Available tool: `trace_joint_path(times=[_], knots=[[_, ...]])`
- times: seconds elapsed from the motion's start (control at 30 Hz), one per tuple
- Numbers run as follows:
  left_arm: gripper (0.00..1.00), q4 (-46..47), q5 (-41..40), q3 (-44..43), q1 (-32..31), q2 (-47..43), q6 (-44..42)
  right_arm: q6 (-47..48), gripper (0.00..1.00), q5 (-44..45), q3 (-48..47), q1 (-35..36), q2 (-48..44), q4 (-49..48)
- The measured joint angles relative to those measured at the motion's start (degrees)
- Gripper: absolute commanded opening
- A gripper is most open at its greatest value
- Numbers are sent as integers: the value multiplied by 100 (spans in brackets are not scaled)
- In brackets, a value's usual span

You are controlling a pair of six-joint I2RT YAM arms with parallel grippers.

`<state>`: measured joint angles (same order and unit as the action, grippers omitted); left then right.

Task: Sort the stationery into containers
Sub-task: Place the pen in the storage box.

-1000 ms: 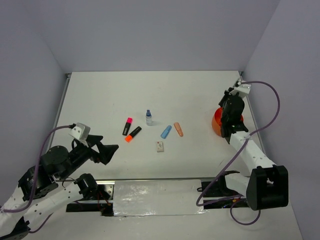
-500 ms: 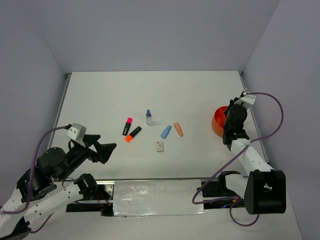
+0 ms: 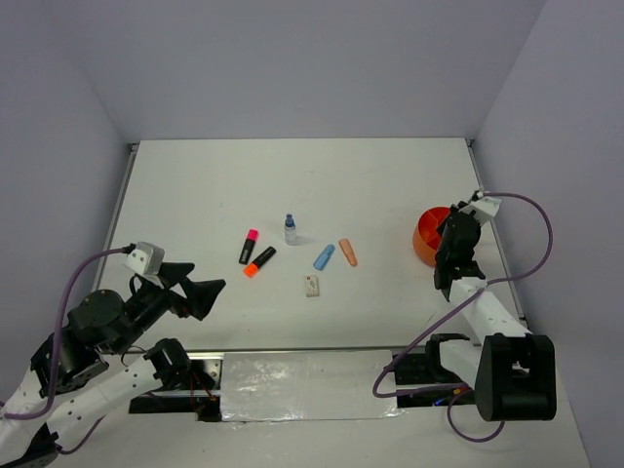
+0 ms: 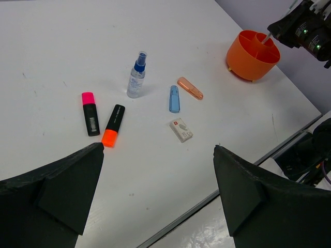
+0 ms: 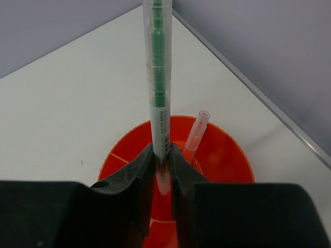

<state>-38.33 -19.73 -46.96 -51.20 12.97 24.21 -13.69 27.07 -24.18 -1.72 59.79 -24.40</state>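
My right gripper (image 5: 161,155) is shut on a thin clear pen with a green core (image 5: 158,77), held upright over the orange bowl (image 5: 227,155). An orange-tinted pen (image 5: 195,135) leans inside the bowl. In the top view the bowl (image 3: 425,239) sits at the right edge, partly under the right gripper (image 3: 450,255). My left gripper (image 4: 158,196) hangs open and empty at the near left. Mid-table lie a pink-capped highlighter (image 4: 90,112), an orange-capped highlighter (image 4: 113,125), a blue-capped bottle (image 4: 136,82), a blue marker (image 4: 174,98), a peach marker (image 4: 190,88) and a white eraser (image 4: 181,129).
The table's metal rim (image 5: 269,103) and the grey wall run close behind the bowl on the right. Along the near edge is a shiny taped strip (image 3: 302,385) between the arm bases.
My right gripper has drawn back toward the near side with the pen, uncovering more of the orange bowl. The left arm has drifted slightly left.
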Motion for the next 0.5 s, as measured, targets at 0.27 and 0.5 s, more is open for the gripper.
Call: trace_joint_path(times=[0.27,0.5], knots=[[99,2,-13,0,0,-9,0,-151,43,-247,85,-7,-17,-2],[99,7,-20,0,0,-85,0,-197,47,-420,101,-7,-275,66]])
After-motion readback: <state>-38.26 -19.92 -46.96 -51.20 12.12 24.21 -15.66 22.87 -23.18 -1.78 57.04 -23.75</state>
